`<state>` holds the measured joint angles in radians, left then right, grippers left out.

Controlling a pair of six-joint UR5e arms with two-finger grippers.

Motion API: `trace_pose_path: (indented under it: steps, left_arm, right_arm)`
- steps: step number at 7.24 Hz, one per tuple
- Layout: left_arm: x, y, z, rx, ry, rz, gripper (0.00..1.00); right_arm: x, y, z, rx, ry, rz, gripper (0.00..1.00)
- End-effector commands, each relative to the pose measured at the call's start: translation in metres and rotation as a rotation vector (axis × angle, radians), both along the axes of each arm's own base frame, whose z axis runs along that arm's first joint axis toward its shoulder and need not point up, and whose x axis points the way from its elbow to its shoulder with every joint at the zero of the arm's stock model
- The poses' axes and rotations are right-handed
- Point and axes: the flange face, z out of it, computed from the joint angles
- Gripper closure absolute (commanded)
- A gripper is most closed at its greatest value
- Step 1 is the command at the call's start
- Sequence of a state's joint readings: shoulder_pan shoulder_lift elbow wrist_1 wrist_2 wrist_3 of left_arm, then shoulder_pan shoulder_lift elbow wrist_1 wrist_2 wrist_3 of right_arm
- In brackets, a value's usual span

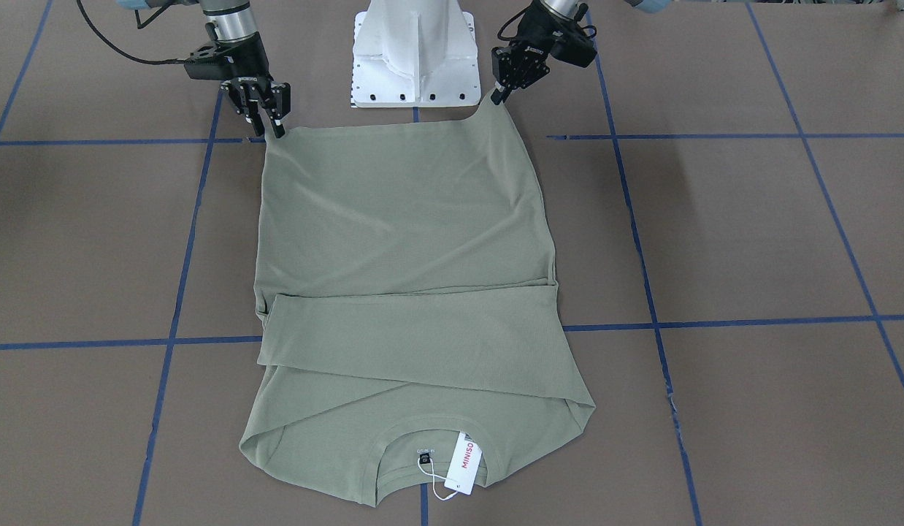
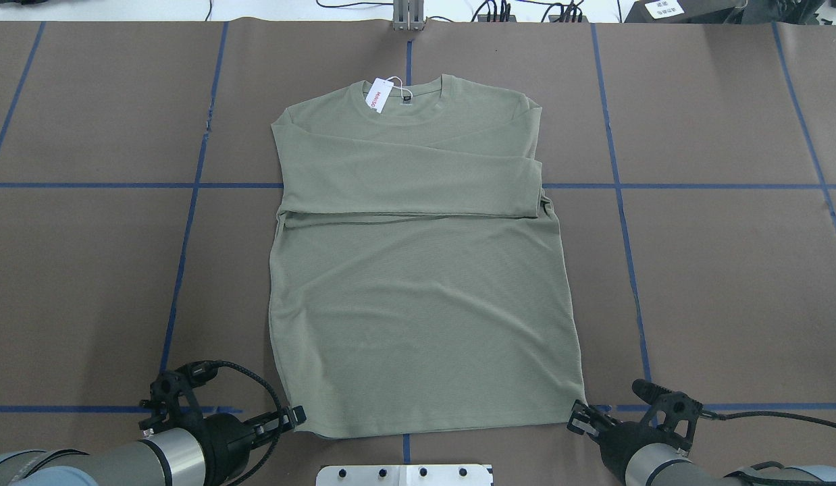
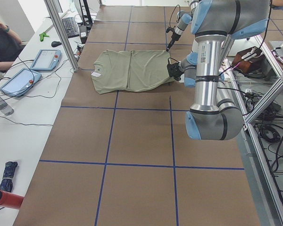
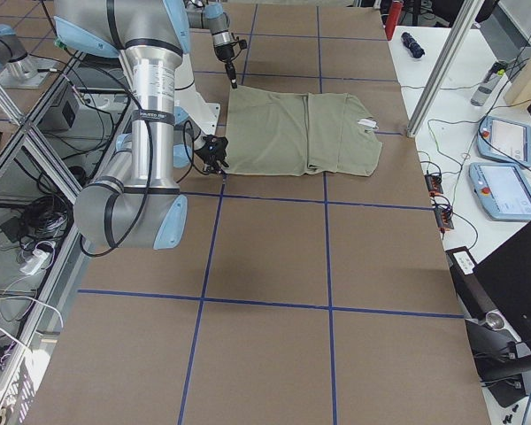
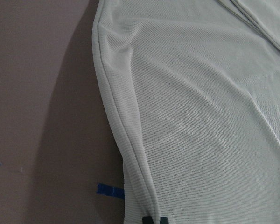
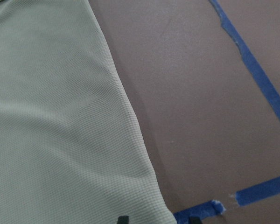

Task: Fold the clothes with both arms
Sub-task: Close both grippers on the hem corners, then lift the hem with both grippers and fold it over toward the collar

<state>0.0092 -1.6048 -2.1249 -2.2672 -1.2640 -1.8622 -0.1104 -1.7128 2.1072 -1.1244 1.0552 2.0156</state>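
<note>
We judge the job about halfway done: the sleeves (image 2: 411, 182) lie crossed over the chest of the shirt (image 2: 418, 304), which is flat mid-table with its hem toward the robot, and the body fold is left. The overhead view only places the arms at the hem corners. The wrist views show the left gripper (image 1: 502, 93) pinched on its corner and the right gripper (image 1: 268, 126) with fingers apart, astride its own.
</note>
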Motion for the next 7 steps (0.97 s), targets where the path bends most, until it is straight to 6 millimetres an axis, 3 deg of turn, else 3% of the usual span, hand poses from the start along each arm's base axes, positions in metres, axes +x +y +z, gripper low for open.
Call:
trace_pose_path:
  steps: [1, 2, 3, 4, 5, 6, 7]
  left_arm:
    - [-0.001, 0.000, -0.002, 0.000, 0.004, 0.000, 1.00]
    - [-0.001, 0.000, -0.002, 0.000, 0.003, 0.000, 1.00]
    - [-0.007, 0.001, -0.010, -0.002, 0.015, 0.014, 1.00]
    - [-0.045, 0.005, -0.047, -0.020, 0.055, 0.079, 1.00]
    - [-0.096, 0.013, -0.096, -0.043, 0.064, 0.167, 1.00]
    - [-0.151, 0.006, -0.130, -0.063, 0.058, 0.236, 1.00]
    - [-0.173, -0.011, -0.142, -0.055, 0.056, 0.253, 1.00]
  right_arm:
    - [0.001, -0.001, -0.003, 0.001, -0.006, 0.004, 1.00]
    - [0.009, -0.006, -0.016, 0.000, -0.028, 0.009, 1.00]
    - [0.031, -0.009, -0.035, -0.003, -0.022, 0.004, 1.00]
    - [0.065, -0.007, -0.083, -0.043, -0.015, -0.040, 1.00]
    - [0.112, -0.011, -0.136, -0.105, -0.007, -0.087, 1.00]
    - [0.156, -0.023, -0.173, -0.180, -0.025, -0.113, 1.00]
    - [0.170, -0.043, -0.187, -0.233, -0.038, -0.124, 1.00]
